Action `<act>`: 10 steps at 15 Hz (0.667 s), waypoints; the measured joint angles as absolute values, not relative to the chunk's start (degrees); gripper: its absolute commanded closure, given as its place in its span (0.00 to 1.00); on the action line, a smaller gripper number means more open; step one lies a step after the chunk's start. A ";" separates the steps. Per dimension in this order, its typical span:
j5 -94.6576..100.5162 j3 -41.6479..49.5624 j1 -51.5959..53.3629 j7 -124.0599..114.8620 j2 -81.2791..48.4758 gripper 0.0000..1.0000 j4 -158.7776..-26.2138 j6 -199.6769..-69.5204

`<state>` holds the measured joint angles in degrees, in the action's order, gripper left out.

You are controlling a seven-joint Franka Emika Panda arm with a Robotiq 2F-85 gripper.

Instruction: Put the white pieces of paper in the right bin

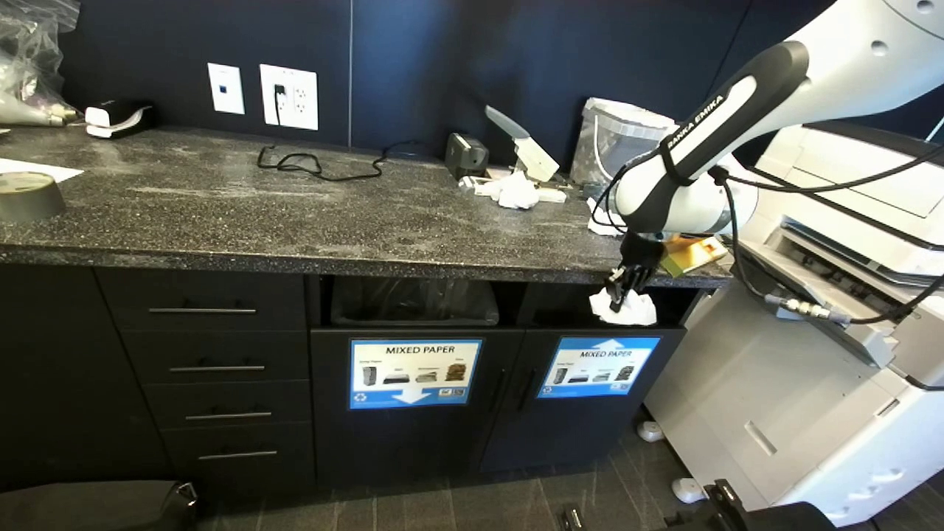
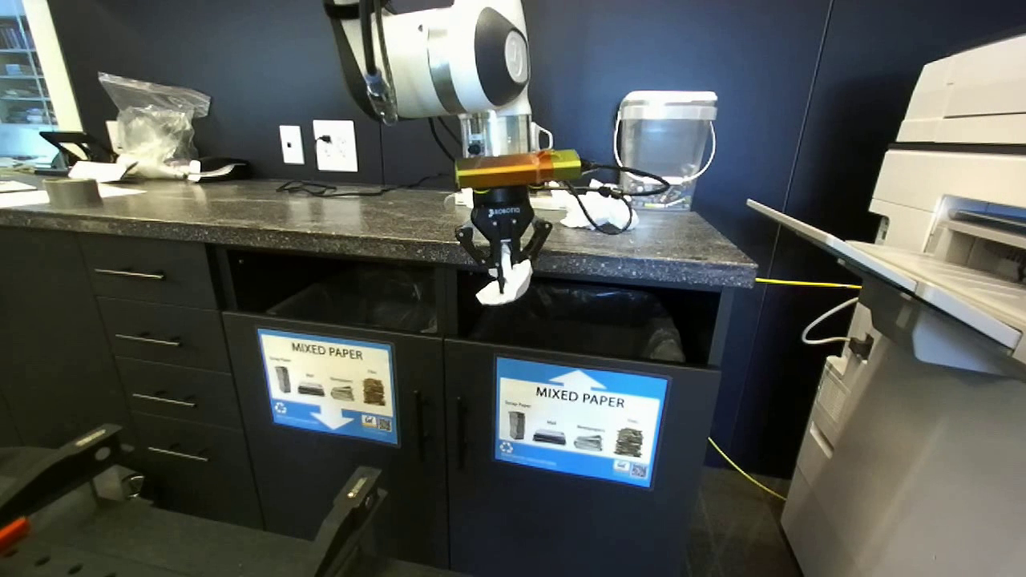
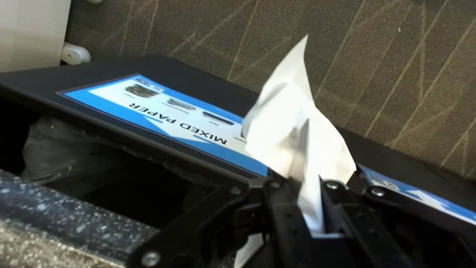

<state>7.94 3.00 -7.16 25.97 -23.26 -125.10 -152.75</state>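
Note:
My gripper [image 1: 618,301] is shut on a crumpled white piece of paper [image 1: 640,311]. In an exterior view the gripper [image 2: 503,276] points down past the counter's front edge, and the paper [image 2: 517,280] hangs before the left part of the right bin's opening. In the wrist view the paper [image 3: 279,130] stands out between the fingers [image 3: 303,182]. The right bin [image 2: 661,340] has a dark liner, also seen in the wrist view [image 3: 63,152]. More white paper lies on the counter, one crumpled piece [image 1: 516,192] and another [image 1: 603,221] behind the arm.
The left bin [image 1: 413,313] sits in the neighbouring opening. The stone counter edge [image 2: 641,264] overhangs both openings. Cabinet doors with mixed-paper signs [image 2: 581,421] are below. A clear bucket [image 2: 665,144] and a pencil sharpener [image 1: 466,153] stand on the counter. A printer [image 1: 796,383] stands beside the cabinet.

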 measured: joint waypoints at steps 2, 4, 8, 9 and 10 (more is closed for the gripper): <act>7.63 3.02 -7.34 22.67 -24.27 0.85 -126.73 -158.24; 7.55 3.21 -7.51 18.97 -25.74 0.85 -127.86 -164.58; 7.49 3.67 -7.47 12.89 -29.88 0.85 -128.97 -175.00; 7.38 3.73 -7.48 11.61 -30.82 0.85 -129.16 -177.21; 7.37 4.10 -7.14 10.33 -31.68 0.85 -129.44 -179.81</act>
<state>7.37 4.10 -7.14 10.33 -31.68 -129.44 -179.81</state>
